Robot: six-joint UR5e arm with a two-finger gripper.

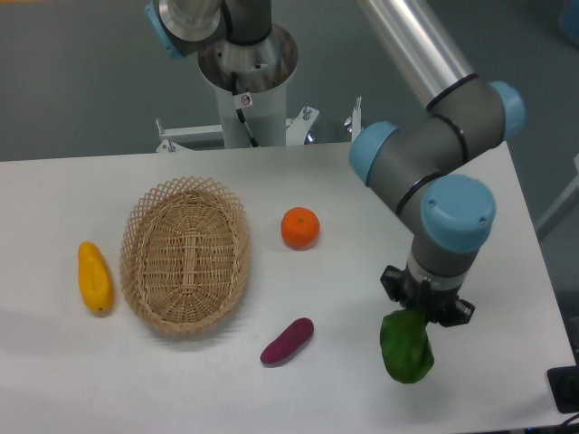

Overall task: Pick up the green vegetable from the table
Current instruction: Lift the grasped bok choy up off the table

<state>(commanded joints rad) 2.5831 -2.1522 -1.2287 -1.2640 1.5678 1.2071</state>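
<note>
White surface (90, 380) stretches out under me, and near its front right part the green vegetable (406, 345) hangs from my tool (425, 310), which is pinching its upper end. I cannot tell whether its lower leaves touch the surface or clear it. It looks light and somewhat soft, likely to swing, so I judge the narrow top the right place to hold. My arm comes down from the upper right, wrist pointing straight down over the vegetable. Further left lie a purple piece (288, 341), an orange (299, 227), a wicker basket (185, 254) and a yellow fruit (94, 277).
</note>
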